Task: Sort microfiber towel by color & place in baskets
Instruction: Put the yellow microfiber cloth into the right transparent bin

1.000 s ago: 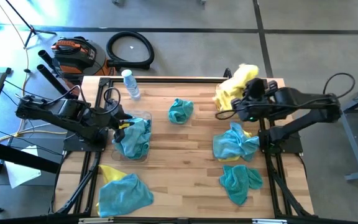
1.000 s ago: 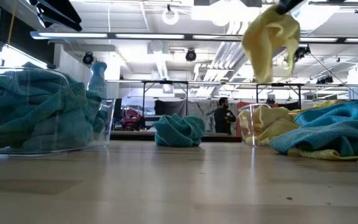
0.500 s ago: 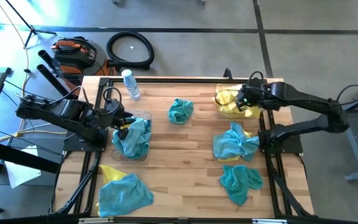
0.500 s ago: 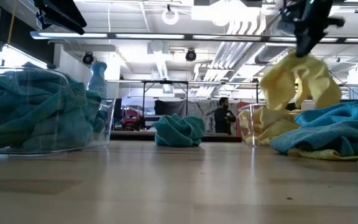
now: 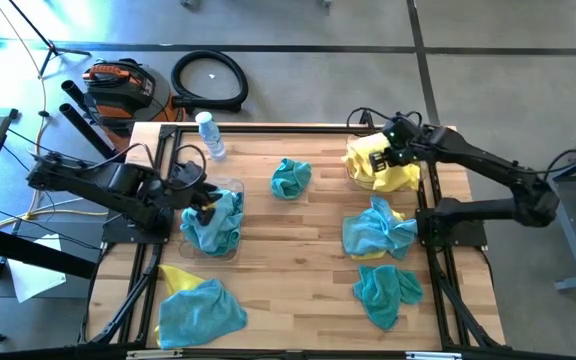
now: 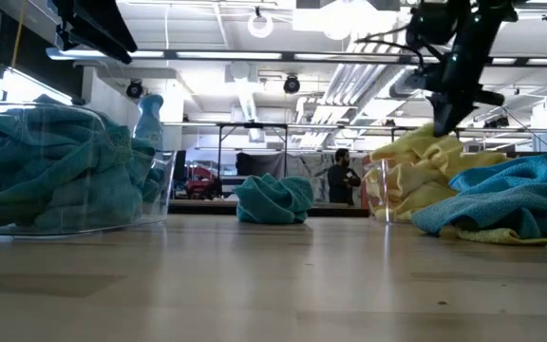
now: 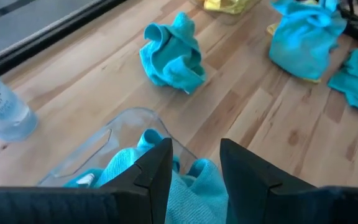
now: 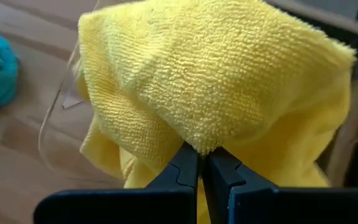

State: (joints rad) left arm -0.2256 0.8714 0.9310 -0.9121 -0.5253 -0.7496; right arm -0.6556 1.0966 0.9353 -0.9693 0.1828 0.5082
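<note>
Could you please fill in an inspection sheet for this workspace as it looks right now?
Surface: wooden table, dry.
Job's things: left basket holds teal towels; right basket holds yellow ones; loose teal towels lie on the table, some over yellow.
Clutter: water bottle.
Grippers: right pincer shut on a yellow towel over the right basket; left pincer open above the left basket.
Cables: black loop at left arm.
Surroundings: hose and orange vacuum on floor.

Right claw (image 5: 389, 152) lowered yellow towel (image 5: 396, 176) into basket (image 5: 352, 166).
</note>
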